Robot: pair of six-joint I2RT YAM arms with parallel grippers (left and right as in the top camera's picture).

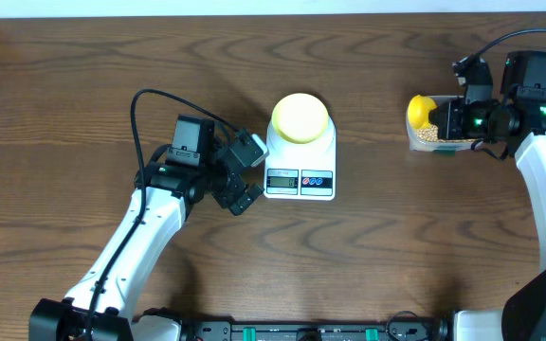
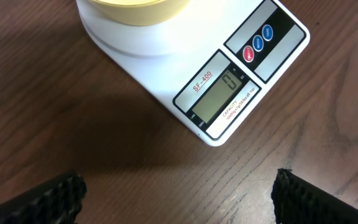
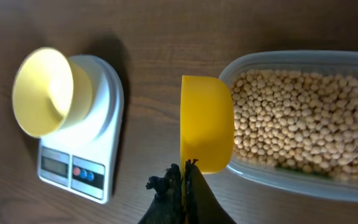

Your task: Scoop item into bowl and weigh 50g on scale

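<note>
1. Finds the beans (image 3: 303, 118) heaped in a clear container (image 3: 353, 59), well off to the right of the scale (image 1: 300, 180). Sees none on or beside the scale.
2. Places the yellow scoop (image 3: 207, 118) at the container end nearest the scale, cup held above the rim at the edge of the heap. Cannot tell whether loaded.
3. Reads the right claw (image 3: 184, 186) as pressed together, pinching the scoop's thin handle edge-on.
4. Finds the pale yellow bowl (image 1: 300, 117) seated on the scale's round platform, behind the display. Sees no beans inside from the right wrist view. Takes the display as showing zero, though the digit is small and slanted.
5. Reads the left claw (image 1: 252, 175) as spread wide and gripping nothing, just beside the scale's left edge, low over the worktop (image 1: 396, 265) and facing the display.
6. Judges the step in hand as the first scoop: still above the heap, with nothing delivered or weighed so far.
7. Next, calls for driving the cup under the beans and levelling it before lifting clear of the rim.
8. Then calls for carrying it across toward the scale without tilting and tipping it squarely over the bowl, without pressing on bowl or platform.
9. Near the target, calls for smaller pours, checked against the display.
</note>
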